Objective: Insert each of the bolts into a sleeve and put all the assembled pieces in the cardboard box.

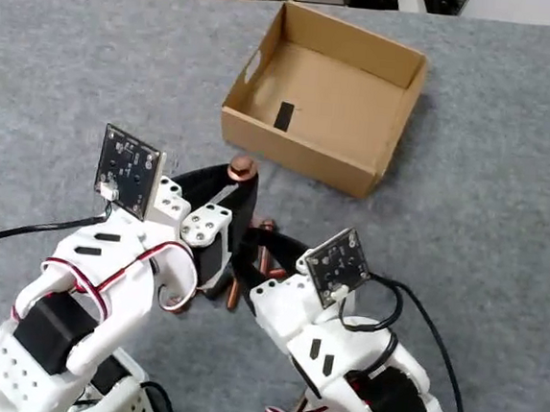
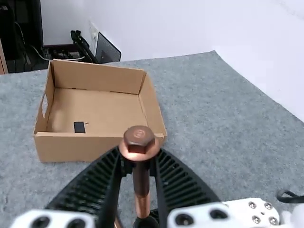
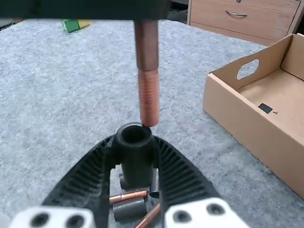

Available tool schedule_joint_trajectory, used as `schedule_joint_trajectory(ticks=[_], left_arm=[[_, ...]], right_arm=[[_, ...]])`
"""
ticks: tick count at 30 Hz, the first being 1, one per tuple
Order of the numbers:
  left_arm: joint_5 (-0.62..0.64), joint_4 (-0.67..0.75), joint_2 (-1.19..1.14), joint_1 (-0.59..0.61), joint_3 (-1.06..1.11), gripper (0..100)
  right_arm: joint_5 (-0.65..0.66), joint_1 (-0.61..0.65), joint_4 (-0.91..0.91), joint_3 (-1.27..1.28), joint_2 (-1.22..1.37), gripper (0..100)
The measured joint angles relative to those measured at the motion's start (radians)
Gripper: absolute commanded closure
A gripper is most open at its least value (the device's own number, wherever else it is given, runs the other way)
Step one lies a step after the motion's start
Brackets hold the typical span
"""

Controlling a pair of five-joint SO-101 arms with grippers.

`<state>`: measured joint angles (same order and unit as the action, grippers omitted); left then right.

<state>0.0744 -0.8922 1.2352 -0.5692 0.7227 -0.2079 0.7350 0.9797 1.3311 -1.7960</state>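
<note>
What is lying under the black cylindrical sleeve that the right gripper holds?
On the grey carpet lie a loose copper bolt, the end of a second bolt and a short dark sleeve. The held black sleeve and the right gripper cover anything else beneath.

High cam looks down, cardboard box (image 1: 303,155) at far side. Wrist cams low, near the box, facing it; all three share it.
</note>
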Motion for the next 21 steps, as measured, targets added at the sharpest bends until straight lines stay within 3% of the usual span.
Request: schedule_joint_trajectory(ticks=[10, 21], left_arm=[[0.006, -0.097, 0.017, 0.0, -0.014, 98], [0.097, -0.158, 0.009, -0.006, -0.023, 98]], right_arm=[[0.0, 0.002, 0.002, 0.0, 0.0, 99.8], [0.0, 0.002, 0.002, 0.0, 0.0, 99.8]])
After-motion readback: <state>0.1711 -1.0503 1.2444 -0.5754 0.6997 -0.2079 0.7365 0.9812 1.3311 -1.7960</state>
